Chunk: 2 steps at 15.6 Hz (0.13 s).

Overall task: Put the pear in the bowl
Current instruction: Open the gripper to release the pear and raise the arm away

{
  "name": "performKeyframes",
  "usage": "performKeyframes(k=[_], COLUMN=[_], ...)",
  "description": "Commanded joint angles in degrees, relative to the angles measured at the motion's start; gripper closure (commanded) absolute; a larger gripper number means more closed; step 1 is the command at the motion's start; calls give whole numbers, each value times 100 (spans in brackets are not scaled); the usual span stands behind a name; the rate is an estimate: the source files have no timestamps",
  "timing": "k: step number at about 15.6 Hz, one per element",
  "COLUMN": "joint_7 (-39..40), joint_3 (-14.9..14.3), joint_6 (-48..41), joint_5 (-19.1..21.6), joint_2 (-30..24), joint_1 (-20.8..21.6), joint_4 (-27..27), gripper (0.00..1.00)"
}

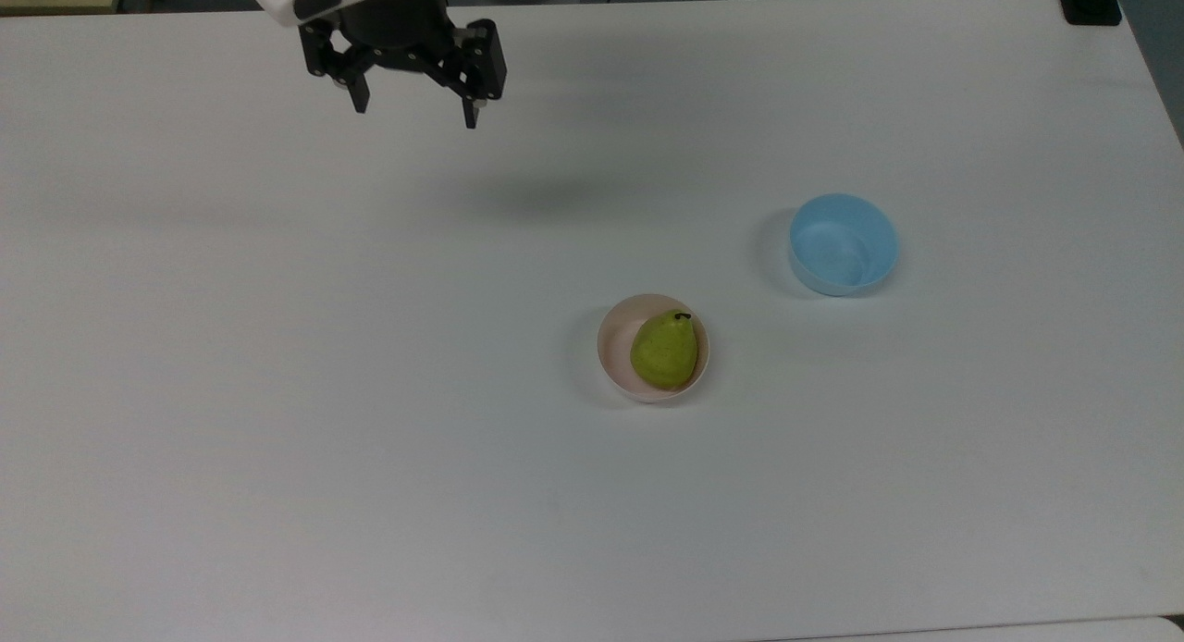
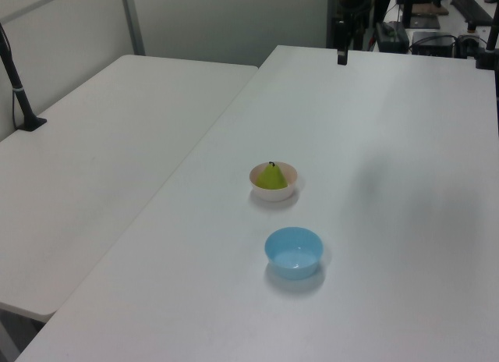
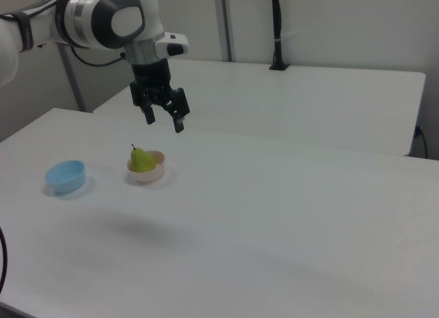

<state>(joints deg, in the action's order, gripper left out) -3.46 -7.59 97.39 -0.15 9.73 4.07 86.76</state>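
Pear in the pink bowl, arm up and away with nothing in its grip.

There it sits: the pear (image 1: 664, 350) rests inside the bowl (image 1: 611, 350) at the centre of the top view, stem tipped toward the frame's upper right, its long axis roughly upright as the right view shows it. The gripper (image 1: 413, 107) hangs in the upper left of the top view, jaws spread wide and holding nothing, well apart from the fruit. From those jaws the pear lies down and to the right in the top view; in the right view, down and a little to the left. The blue bowl (image 1: 843, 244) stands apart, to the right in the top view, on the white table (image 1: 277, 392). I'd call the placing done; no further grasp looks needed.
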Motion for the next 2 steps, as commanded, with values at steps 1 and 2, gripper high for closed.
performKeyframes(k=[1, 2], joint_7=[56, 56], joint_3=[205, 205], joint_6=[-45, -62], joint_5=[-82, -82], joint_2=[-261, -270], joint_1=[-213, -222], joint_4=[271, 263], gripper=[0, 0])
